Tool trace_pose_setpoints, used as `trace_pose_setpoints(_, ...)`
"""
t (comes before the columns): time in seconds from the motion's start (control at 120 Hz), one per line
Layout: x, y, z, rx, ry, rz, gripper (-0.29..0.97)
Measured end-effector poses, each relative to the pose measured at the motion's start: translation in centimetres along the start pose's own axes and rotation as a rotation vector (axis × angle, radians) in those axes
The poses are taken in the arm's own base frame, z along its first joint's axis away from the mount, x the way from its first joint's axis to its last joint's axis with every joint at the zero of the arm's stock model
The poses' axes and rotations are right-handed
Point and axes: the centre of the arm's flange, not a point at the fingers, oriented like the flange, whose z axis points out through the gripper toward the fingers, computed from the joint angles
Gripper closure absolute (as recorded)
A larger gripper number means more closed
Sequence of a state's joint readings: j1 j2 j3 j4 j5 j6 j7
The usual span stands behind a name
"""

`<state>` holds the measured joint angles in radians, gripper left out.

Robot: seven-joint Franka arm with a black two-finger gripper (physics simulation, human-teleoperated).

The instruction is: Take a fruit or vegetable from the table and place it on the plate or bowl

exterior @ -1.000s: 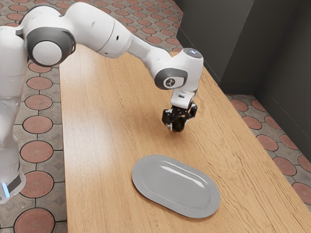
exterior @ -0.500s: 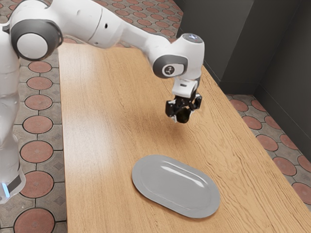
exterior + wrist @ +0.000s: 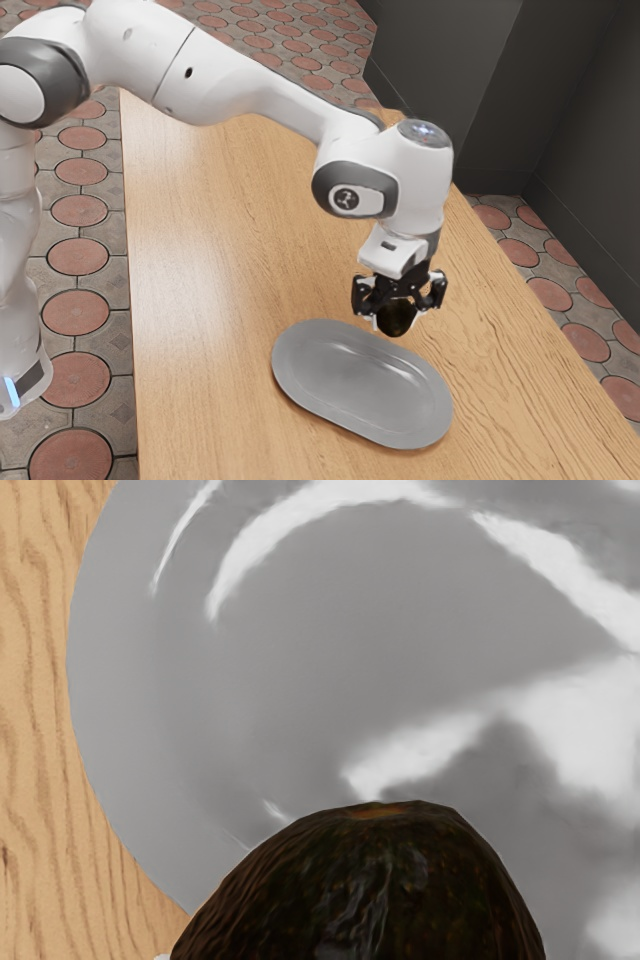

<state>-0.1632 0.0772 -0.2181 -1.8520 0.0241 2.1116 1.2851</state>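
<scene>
A dark brown, rough-skinned avocado (image 3: 394, 317) hangs in my gripper (image 3: 397, 312), which is shut on it. In the exterior view the gripper is just above the far rim of the oval grey plate (image 3: 340, 395), which lies flat on the wooden table. In the wrist view the avocado (image 3: 365, 885) looms large under my hand, with the plate's grey surface (image 3: 330, 670) spread out right below it.
The wooden table (image 3: 230, 250) runs from the far end to the near edge, with bare wood on all sides of the plate. Dark walls (image 3: 520, 80) stand beyond the table's far right side. A tiled floor (image 3: 80, 300) lies to the exterior view's left.
My arm has carried the avocado from the middle of the table toward the near side and lower, until it hangs over the plate's far rim.
</scene>
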Motion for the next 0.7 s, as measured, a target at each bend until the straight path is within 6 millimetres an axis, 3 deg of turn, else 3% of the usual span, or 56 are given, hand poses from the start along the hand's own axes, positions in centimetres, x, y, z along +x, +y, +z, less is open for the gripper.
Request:
trace_pose_setpoints(0.133, 3.1, 1.0, 0.3, -0.004, -0.005, 0.031, 0.39)
trace_pose_setpoints(0.383, 2.6, 0.7, 1.0, -0.008, -0.013, -0.022, 0.4)
trace_pose_setpoints(0.608, 4.5, 1.2, 1.5, -0.01, -0.006, -0.023, 0.39)
trace_pose_setpoints(0.7, 4.6, 1.2, 1.6, -0.012, -0.007, -0.029, 0.21)
